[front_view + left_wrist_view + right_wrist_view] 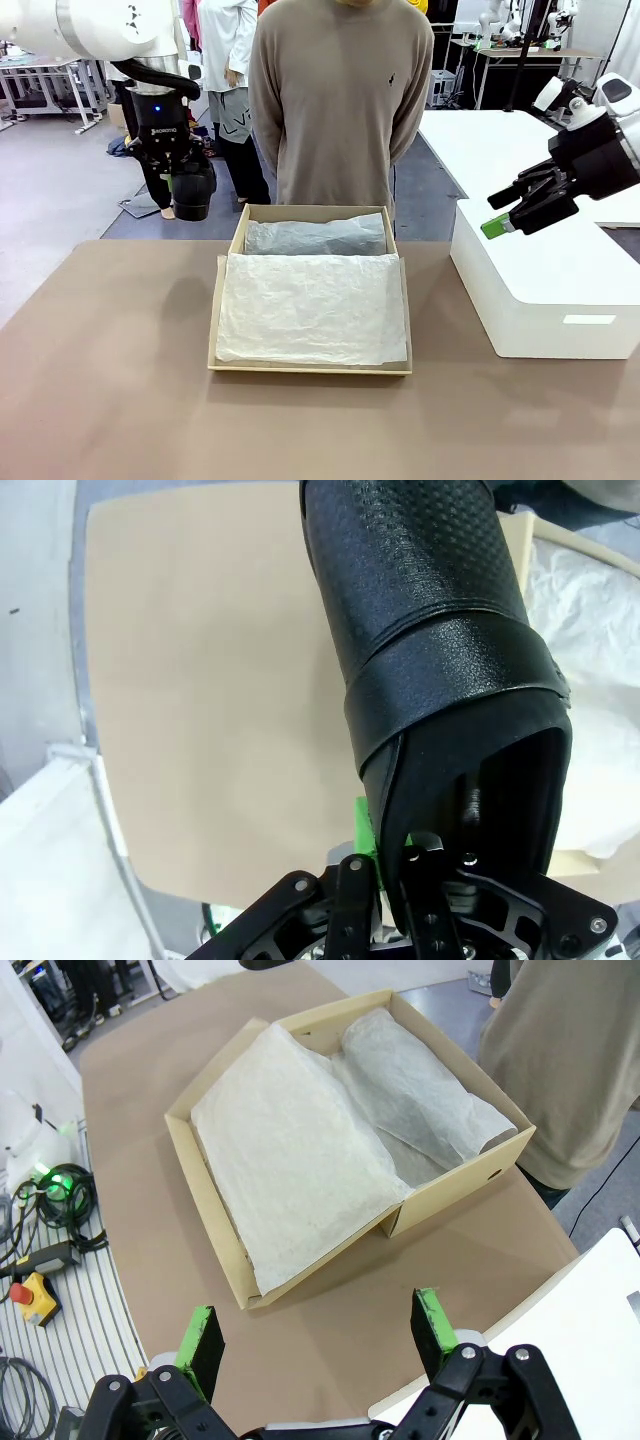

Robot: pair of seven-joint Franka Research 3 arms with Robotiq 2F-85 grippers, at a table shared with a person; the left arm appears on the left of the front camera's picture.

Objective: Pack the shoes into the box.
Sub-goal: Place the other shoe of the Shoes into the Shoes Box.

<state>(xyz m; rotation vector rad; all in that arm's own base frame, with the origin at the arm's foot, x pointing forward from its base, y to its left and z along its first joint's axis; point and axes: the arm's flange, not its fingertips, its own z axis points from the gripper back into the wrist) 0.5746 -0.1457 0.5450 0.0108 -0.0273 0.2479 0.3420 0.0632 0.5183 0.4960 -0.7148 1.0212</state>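
One glossy black shoe (192, 192) hangs over the table's far left edge, left of the box, with my left gripper (170, 165) shut on it. In the left wrist view the shoe (430, 630) points away from the gripper (400, 865), whose fingers pinch the rim of its opening. The tan cardboard box (240, 225) sits open at the table's middle, white tissue paper (310, 310) spread over its near, flat part. A dark, shoe-length shape (315, 238) lies under tissue in the deep far part. My right gripper (500, 215) hangs open and empty above the white block, right of the box (205, 1185).
A large white block (540, 290) takes up the table's right side. A person (340, 100) stands just behind the box at the far edge, hands out of sight. Bare brown tabletop (110, 350) lies left of and in front of the box.
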